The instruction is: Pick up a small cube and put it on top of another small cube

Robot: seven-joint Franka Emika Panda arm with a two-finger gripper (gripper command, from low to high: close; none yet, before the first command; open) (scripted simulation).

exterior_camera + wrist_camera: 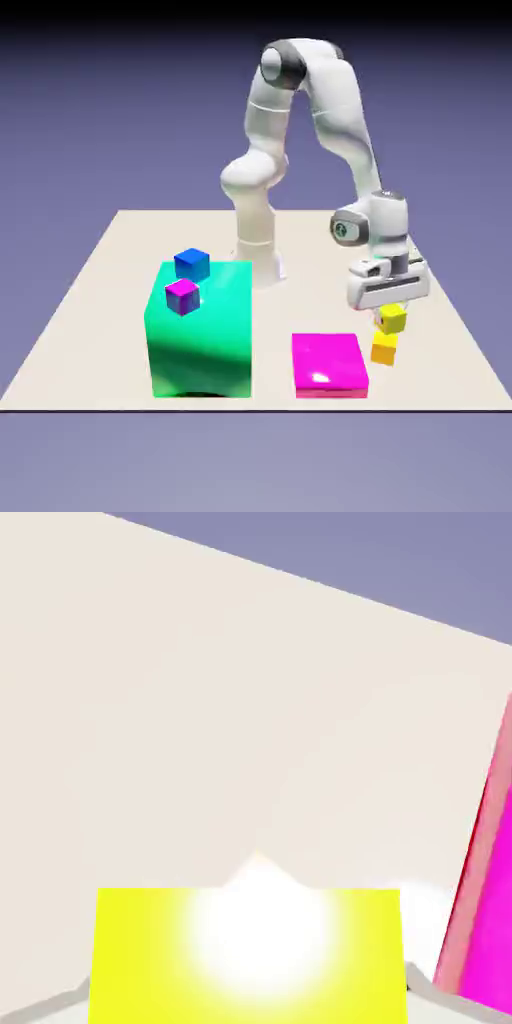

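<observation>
The lemon-yellow small cube (392, 319) hangs between the fingers of my gripper (391, 316), which is shut on it. Directly beneath it sits the amber cube (384, 349) on the table, and the two look nearly touching; I cannot tell if they are in contact. In the hand view the lemon-yellow cube (150, 952) fills the bottom, with a bright glare at its middle and a grey fingertip (45, 1004) showing at each lower corner. The amber cube is hidden there.
A flat magenta block (330, 364) lies just left of the amber cube, its edge (485, 892) at the hand view's right. A big green block (200, 330) stands at the exterior view's left, with a blue cube (192, 264) and a purple cube (182, 296) on top of it.
</observation>
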